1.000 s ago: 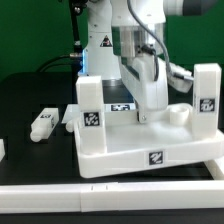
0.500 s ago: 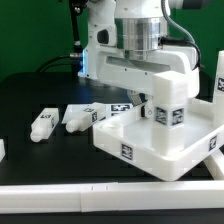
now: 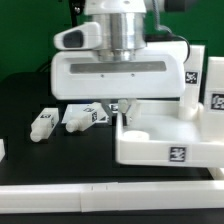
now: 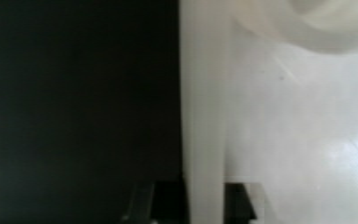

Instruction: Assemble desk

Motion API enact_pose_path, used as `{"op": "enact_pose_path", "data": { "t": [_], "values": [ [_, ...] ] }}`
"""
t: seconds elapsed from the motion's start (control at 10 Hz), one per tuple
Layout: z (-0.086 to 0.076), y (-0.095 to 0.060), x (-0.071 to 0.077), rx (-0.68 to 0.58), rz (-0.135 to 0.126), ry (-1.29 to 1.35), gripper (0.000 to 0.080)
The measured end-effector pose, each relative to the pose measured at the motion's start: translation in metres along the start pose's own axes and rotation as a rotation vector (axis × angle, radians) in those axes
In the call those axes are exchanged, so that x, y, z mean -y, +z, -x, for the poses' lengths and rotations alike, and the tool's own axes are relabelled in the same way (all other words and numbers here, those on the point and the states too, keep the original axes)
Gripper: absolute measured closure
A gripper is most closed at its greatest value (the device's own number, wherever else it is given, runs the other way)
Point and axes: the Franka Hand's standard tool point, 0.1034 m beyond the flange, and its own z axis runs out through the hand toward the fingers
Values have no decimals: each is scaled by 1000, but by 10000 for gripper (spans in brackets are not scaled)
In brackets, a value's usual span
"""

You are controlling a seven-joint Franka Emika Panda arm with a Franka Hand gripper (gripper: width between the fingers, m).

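Observation:
The white desk tabletop (image 3: 176, 152) lies upside down at the exterior view's right, with tags on its rim and two legs (image 3: 190, 76) standing in its right-hand corner sockets. My gripper (image 3: 127, 108) reaches down over the tabletop's left rim and is shut on that wall. In the wrist view the white rim wall (image 4: 202, 120) runs between my two dark fingertips (image 4: 160, 202), with the black table on one side and the tabletop's inside and a round socket (image 4: 336, 25) on the other. Two loose white legs (image 3: 42, 123) (image 3: 86, 116) lie on the black table to the left.
A small white part (image 3: 2, 150) shows at the exterior view's left edge. A white bar (image 3: 100, 194) runs along the table's front edge. The robot's base (image 3: 95, 15) stands behind the gripper.
The tabletop has swung round and shifted toward the exterior view's right, held by its rim. My gripper has turned with it and now faces the camera broadside.

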Motion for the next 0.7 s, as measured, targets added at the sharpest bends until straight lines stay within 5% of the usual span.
{"op": "enact_pose_path", "data": {
  "t": [0.3, 0.5, 0.7],
  "values": [
    [3, 2, -8, 45, -2, -228, 745],
    [-12, 1, -24, 66, -1, -588, 745],
    [-14, 10, -33, 146, -28, -884, 745]
  ]
}}
